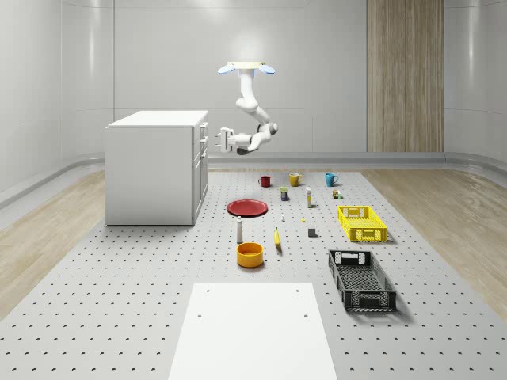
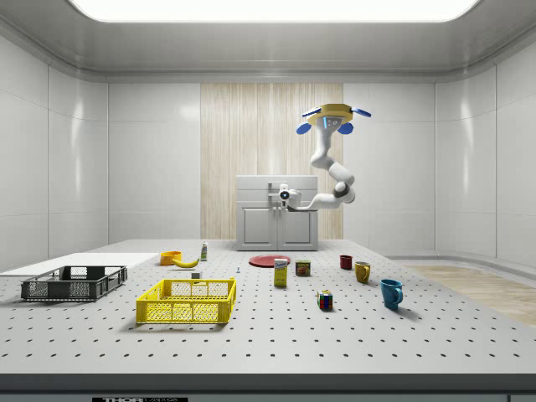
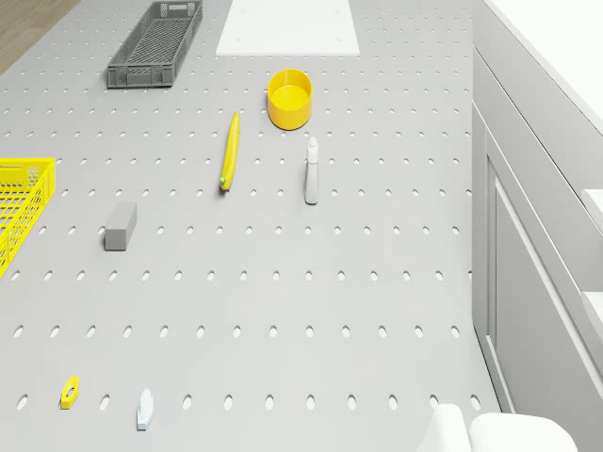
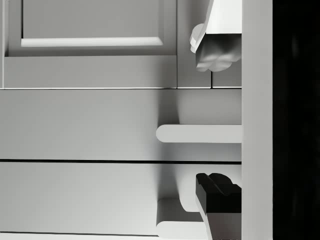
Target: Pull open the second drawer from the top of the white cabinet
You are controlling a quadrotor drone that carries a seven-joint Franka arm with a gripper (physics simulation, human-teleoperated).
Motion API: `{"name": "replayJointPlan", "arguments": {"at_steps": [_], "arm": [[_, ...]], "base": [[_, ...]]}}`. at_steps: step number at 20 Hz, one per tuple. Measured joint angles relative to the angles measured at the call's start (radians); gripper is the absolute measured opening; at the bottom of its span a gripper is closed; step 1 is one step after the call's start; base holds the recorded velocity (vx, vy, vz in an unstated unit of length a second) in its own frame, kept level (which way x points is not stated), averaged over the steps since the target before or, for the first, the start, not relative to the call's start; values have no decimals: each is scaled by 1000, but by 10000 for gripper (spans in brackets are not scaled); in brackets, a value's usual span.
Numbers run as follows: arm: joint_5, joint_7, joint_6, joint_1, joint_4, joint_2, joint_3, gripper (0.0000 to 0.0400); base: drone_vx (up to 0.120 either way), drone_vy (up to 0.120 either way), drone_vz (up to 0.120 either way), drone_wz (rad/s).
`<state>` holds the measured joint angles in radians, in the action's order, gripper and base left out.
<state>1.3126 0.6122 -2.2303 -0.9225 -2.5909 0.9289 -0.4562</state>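
The white cabinet stands on the pegboard table toward the whole-scene view's left, its drawer fronts facing the objects spread across the table. In the wrist view, the second drawer's handle sits as a pale bar between the two fingertips, which stand apart on either side of it, open and not yet clamped. The gripper is level with the upper drawers, just off the cabinet front, on an arm hanging from the drone, which hovers in the air beside the cabinet, above the red plate. The step in hand looks like the final approach to the handle; next, judging by the gap, the fingers must close on the bar before any pull straight away from the cabinet
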Motion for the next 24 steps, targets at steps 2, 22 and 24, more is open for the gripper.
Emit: {"name": "replayJointPlan", "arguments": {"at_steps": [2, 22, 24], "arm": [[19, -10, -2, 1, 5, -14, 12, 300], [187, -95, 13, 56, 36, -135, 131, 300], [197, -103, 20, 66, 34, -141, 139, 300]], "base": [[0, 0, 0, 0], [0, 0, 0, 0], [0, 0, 0, 0]]}}
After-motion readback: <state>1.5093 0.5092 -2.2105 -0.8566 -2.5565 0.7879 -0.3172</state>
